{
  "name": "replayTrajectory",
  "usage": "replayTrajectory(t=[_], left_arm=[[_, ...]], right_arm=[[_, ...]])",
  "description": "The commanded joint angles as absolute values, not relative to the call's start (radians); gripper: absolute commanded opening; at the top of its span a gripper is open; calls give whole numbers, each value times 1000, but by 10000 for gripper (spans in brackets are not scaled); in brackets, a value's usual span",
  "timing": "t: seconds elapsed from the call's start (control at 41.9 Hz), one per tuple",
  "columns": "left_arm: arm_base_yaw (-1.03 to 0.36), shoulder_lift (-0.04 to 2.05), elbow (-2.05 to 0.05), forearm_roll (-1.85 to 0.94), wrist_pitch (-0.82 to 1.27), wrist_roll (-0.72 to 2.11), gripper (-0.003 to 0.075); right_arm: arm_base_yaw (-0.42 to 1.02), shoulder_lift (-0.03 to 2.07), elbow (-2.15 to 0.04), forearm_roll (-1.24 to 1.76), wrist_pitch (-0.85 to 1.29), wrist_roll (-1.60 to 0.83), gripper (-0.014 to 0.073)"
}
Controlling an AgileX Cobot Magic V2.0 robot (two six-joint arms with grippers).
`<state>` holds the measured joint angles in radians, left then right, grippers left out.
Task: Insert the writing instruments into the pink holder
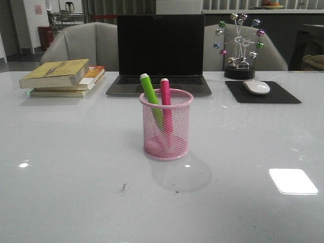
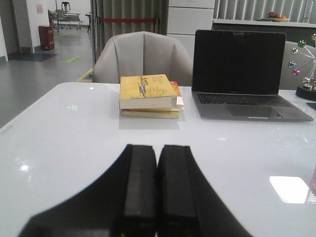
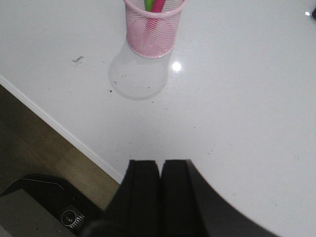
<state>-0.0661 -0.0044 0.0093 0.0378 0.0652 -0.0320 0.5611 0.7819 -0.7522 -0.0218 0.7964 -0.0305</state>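
Observation:
The pink holder (image 1: 166, 125) stands upright at the middle of the white table. Inside it lean the lime green marker (image 1: 151, 98) and the magenta marker (image 1: 166, 104), both tops poking above the rim. The right wrist view shows the pink holder (image 3: 152, 30) with the green marker (image 3: 148, 4) and the magenta marker (image 3: 158, 5) in it, well away from my right gripper (image 3: 160, 163), which is shut and empty near the table's front edge. My left gripper (image 2: 157, 148) is shut with nothing in it, above bare table. Neither gripper appears in the front view.
A stack of books (image 1: 63, 77) lies at the back left, a dark laptop (image 1: 160, 54) behind the holder. A white mouse (image 1: 256, 87) rests on a black pad (image 1: 263, 92), with a ball ornament (image 1: 239, 45) behind it. The table edge (image 3: 64, 132) runs near my right gripper.

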Motion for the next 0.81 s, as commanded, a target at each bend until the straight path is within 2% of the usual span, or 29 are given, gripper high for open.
replayTrajectory(t=[0.0,0.788], left_arm=[[-66,-26,8,38,-87,-46,99],[-66,-24,8,38,-126,-46,98]], right_arm=[[560,782,-778,-25,742,-39,43],[560,782,-778,-25,742,-39,43]])
